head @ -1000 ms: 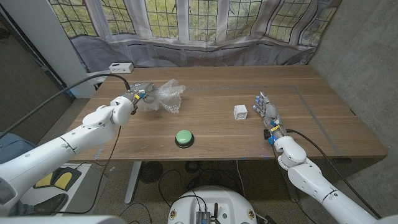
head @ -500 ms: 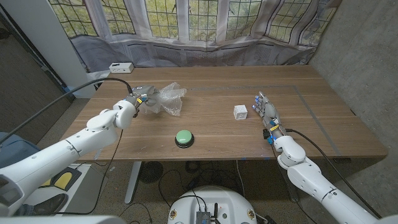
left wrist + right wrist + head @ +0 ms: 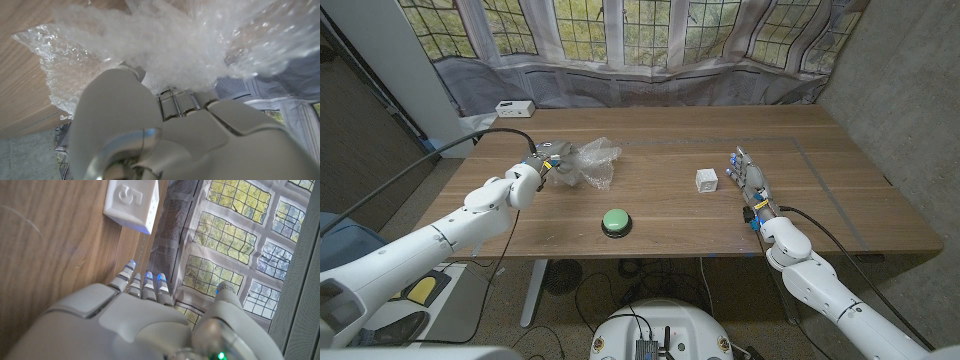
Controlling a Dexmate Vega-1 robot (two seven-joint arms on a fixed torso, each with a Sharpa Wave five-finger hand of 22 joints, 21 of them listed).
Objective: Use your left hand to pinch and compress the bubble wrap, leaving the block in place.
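The left hand (image 3: 542, 163) was clamped on a crumpled sheet of bubble wrap (image 3: 588, 163) at about ten o'clock on the tabletop (image 3: 660, 205), well apart from the small white block (image 3: 707, 181) at about three o'clock. The right hand (image 3: 748, 184) waited just beside the block, fingers straight and together, holding nothing. To compress well, the left hand would probably squeeze in place, away from the block.

A cloth printed with leaded windows (image 3: 620, 30) is hanging along the frame's top; a grey wall (image 3: 910, 90) is standing at right, beside the wooden surface (image 3: 660, 190).
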